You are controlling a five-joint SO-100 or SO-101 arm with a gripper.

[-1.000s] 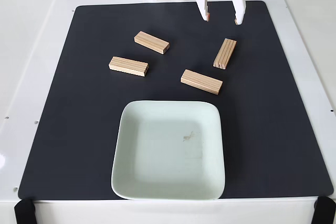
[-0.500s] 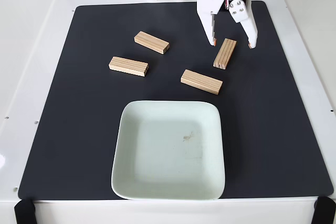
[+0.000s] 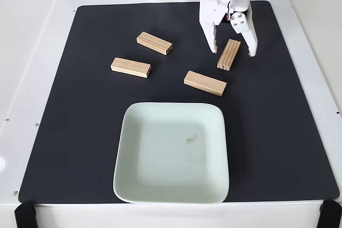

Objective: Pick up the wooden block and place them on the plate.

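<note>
- Black mat (image 3: 64, 132) is covering most of the white table (image 3: 26, 52), and everything is lying on it.
- Wooden blocks are lying scattered in front of the gripper (image 3: 233, 52): the nearest block (image 3: 229, 54) is sitting between the two fingers, standing on its narrow side and pointing roughly away from the arm.
- A second block (image 3: 205, 83) is lying just below and to the left of the gripper in the fixed view, close to the first one but not touching it.
- Two more blocks (image 3: 154, 43) (image 3: 131, 68) are lying well off to the gripper's left in the view.
- The plate (image 3: 133, 185) is sitting further down the view from the gripper, holding no blocks.
- The white gripper is reaching down with its fingers spread wide, one on each side of the nearest block, with gaps showing on both sides, so it is gripping nothing.
</note>
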